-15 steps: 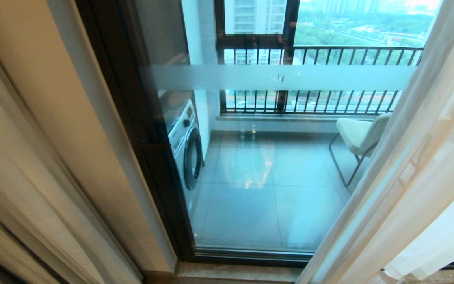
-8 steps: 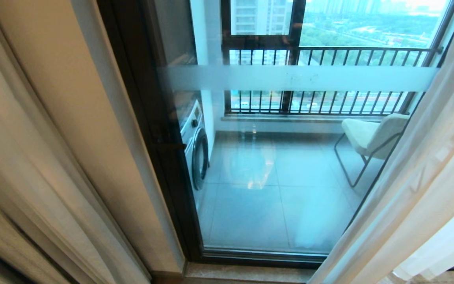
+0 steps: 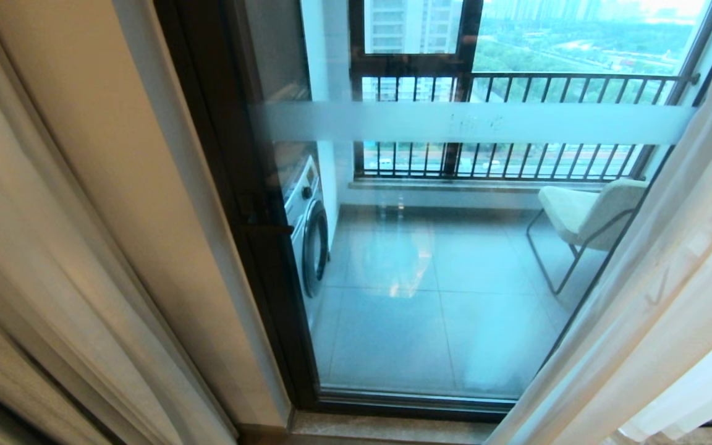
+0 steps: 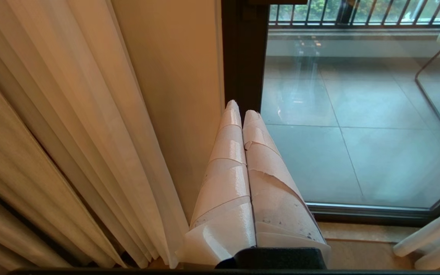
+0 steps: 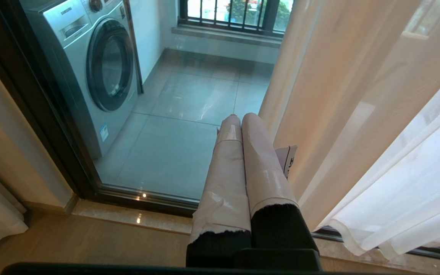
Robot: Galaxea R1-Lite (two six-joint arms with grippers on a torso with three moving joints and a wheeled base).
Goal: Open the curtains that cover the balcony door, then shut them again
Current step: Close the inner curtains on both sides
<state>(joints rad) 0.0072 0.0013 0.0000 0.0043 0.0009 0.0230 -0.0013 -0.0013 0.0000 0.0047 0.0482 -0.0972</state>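
Observation:
The curtains hang drawn apart: cream folds (image 3: 28, 259) bunched at the left, a sheer white panel (image 3: 671, 278) at the right. Between them the balcony door (image 3: 430, 309) shows bare glass with a frosted white band (image 3: 473, 122) in a dark frame (image 3: 238, 204). Neither gripper appears in the head view. My left gripper (image 4: 241, 109) is shut and empty, low beside the beige wall and the left folds (image 4: 71, 133). My right gripper (image 5: 239, 115) is shut and empty too, just left of the sheer panel (image 5: 357, 114), apart from it.
Behind the glass stand a washing machine (image 3: 306, 235) at the left and a pale chair (image 3: 584, 210) at the right, with a black-barred railing (image 3: 578, 86) beyond. A beige wall strip (image 3: 121, 185) separates the left folds from the frame. A stone sill (image 3: 381, 429) runs below the door.
The whole head view has shifted a little to the right, so the camera has moved; the curtains and door keep their places relative to each other.

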